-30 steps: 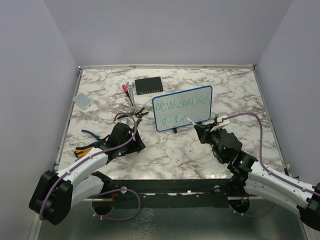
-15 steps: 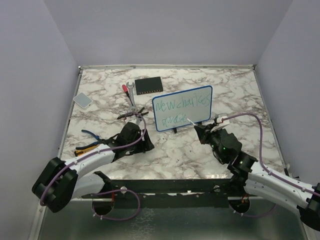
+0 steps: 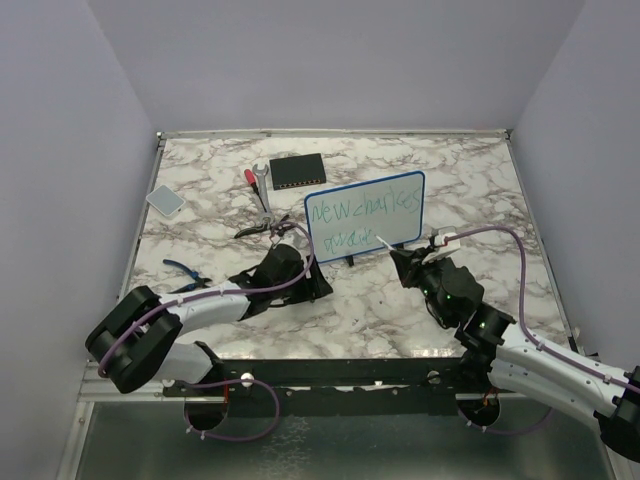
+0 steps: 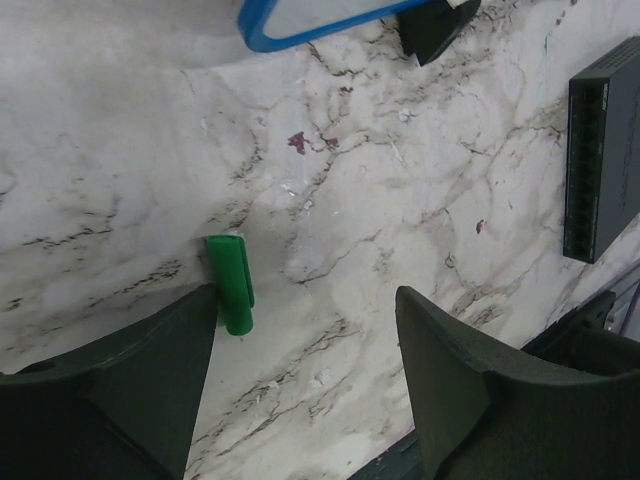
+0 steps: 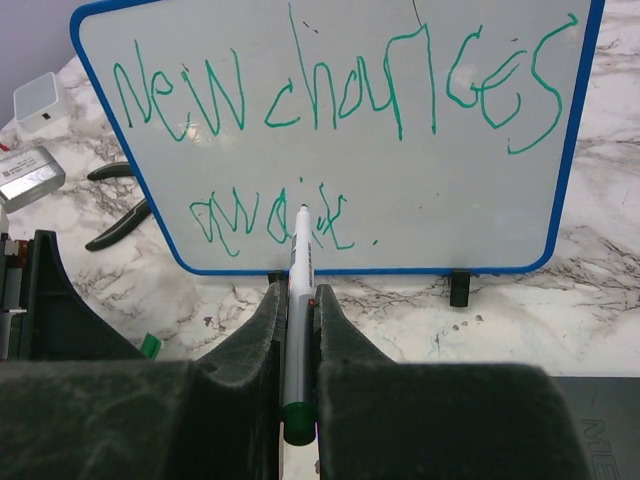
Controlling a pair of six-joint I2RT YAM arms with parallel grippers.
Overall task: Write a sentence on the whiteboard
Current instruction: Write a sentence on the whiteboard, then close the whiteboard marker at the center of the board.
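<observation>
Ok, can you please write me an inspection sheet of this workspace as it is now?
Surface: marble table, dark veins.
Job's things: whiteboard upright; green sentence in two lines; marker, tip at the second line.
Clutter: green cap, black box, wrench, pliers, grey pad.
Grippers: left fingers open, empty; right fingers shut on marker.
Cables: purple cable along each arm.
Surroundings: plain walls, nothing else seen.

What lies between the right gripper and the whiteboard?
A white marker, clamped in the right gripper, tip at the whiteboard, on the lower green line; right wrist view shows it.
</observation>
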